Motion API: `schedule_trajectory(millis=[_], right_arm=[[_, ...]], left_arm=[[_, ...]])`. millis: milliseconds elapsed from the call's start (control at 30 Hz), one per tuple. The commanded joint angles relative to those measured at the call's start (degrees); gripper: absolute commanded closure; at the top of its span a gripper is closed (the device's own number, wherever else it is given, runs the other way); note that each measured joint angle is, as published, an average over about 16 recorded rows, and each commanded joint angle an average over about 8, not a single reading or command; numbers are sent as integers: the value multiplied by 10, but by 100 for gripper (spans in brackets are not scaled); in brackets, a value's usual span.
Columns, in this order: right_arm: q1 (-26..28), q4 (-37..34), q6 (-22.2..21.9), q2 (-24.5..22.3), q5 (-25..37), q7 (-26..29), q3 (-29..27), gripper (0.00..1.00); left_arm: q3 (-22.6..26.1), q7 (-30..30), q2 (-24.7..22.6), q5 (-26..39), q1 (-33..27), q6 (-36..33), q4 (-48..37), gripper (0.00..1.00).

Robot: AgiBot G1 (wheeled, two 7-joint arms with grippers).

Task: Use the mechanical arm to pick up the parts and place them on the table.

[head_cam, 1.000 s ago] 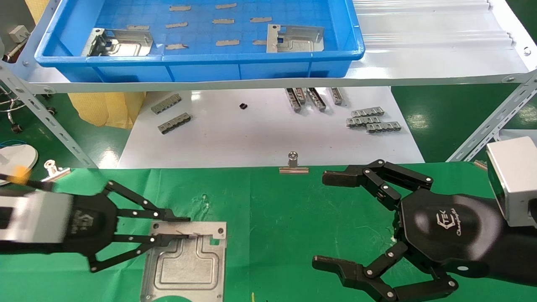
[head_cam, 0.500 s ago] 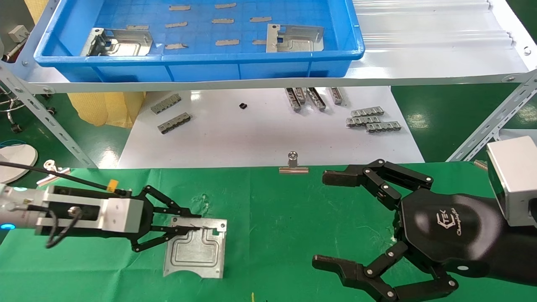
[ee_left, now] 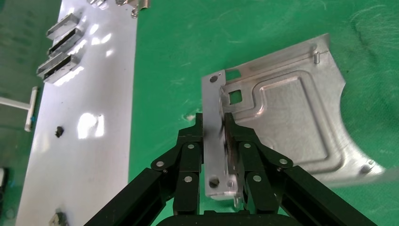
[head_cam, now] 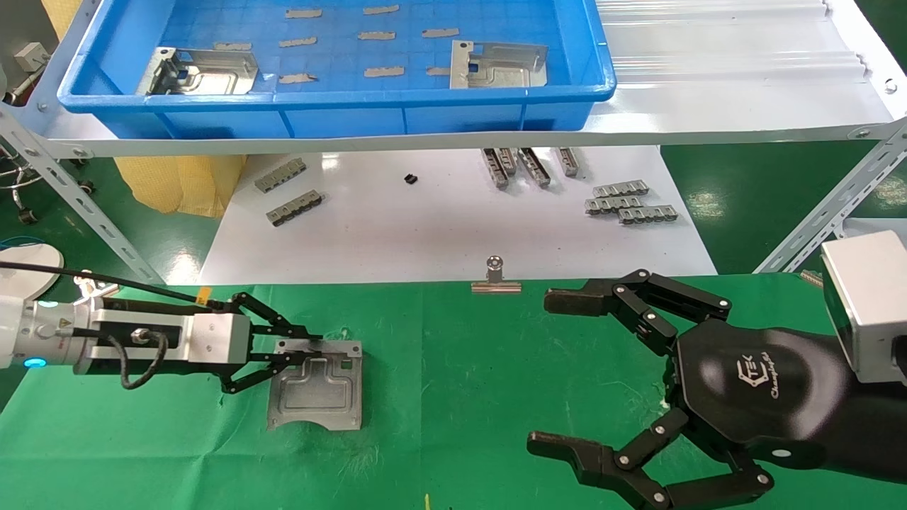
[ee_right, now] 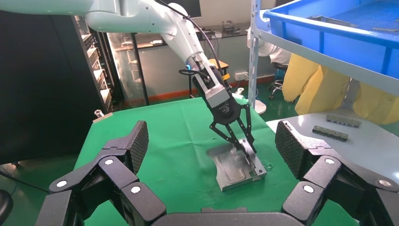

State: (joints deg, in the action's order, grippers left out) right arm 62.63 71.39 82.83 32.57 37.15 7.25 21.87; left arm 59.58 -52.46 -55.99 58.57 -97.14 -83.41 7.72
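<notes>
On the green counter (head_cam: 496, 368), the left end effector (head_cam: 312, 347), still clamping a part (head_cam: 317, 386), has lowered it, nearly placed; right end effector (head_cam: 560, 375) open

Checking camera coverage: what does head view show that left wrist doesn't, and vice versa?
Head only: blue tray holding two more plates, binder clip, and the open right gripper over the green table.
Left wrist only: close-up of fingers clamped on the plate's bent flange.
Both: left gripper shut on the plate, white board with grey strips.
</notes>
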Motion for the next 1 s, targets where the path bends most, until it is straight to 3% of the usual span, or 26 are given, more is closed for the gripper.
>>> schedule_trajectory(millis=[33, 367, 700, 1000], right_arm=[[0, 0, 0, 0, 0, 0, 0, 0], [0, 0, 0, 0, 0, 0, 0, 0], [0, 0, 0, 0, 0, 0, 0, 0], [0, 0, 0, 0, 0, 0, 0, 0]], left_arm=[[1, -8, -5, 1, -2, 2, -9, 0], [-13, -1, 3, -23, -4, -61, -29, 0], [-48, 106, 28, -90, 31, -83, -30, 0], [-51, 107, 30, -94, 35, -83, -26, 0]])
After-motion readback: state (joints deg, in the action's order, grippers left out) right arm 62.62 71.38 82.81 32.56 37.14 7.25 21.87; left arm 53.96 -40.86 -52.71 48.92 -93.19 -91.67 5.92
